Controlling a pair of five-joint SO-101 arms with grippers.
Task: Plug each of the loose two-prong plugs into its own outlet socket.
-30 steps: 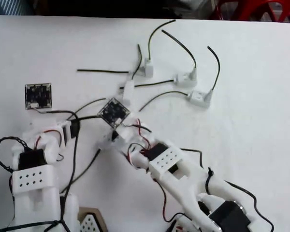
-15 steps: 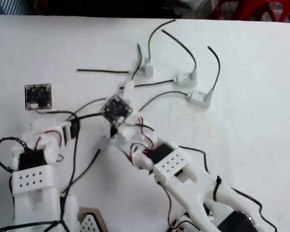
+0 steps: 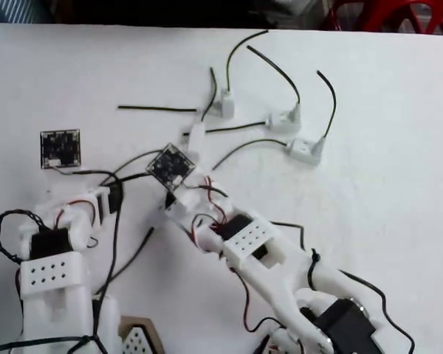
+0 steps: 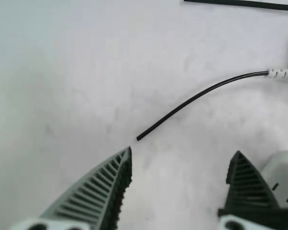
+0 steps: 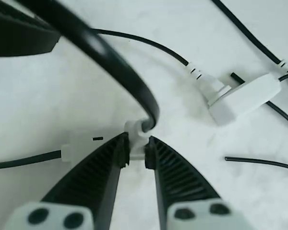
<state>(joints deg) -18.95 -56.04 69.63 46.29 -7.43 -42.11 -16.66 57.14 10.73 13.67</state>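
Starting at nine o'clock on the table [image 3: 399, 221]: a black square board [image 3: 60, 148], barely shifted from a second ago. Down at seven o'clock, the left gripper [image 4: 182, 153], parked with fingers spread wide over bare tabletop, holding nothing, just short of a loose cord end [image 4: 140, 137]. No motion worth reporting there. Near the centre, a second black board [image 3: 170, 166], nudged slightly toward nine o'clock over the last second. At six o'clock of that board, the right gripper [image 5: 137, 142], pressed almost together and pinching the tip of a white plug [image 5: 81, 144], plug low on the table, cord trailing away. Drawn back toward five o'clock half a second ago, then pushed forward again toward eleven, with the nearby board shifting too. Reads as re-seating the grip or lining up, not yet as an insertion. Further on, at one o'clock of that board, a white socket block with a plug [image 3: 196, 137] already in it. Then, from one to three o'clock, a spread of white corded blocks [image 3: 284, 119], probably the sockets, with one more right by the held plug. Judging by that closeness: carry already done, and several other plugs seated so far as can be seen.
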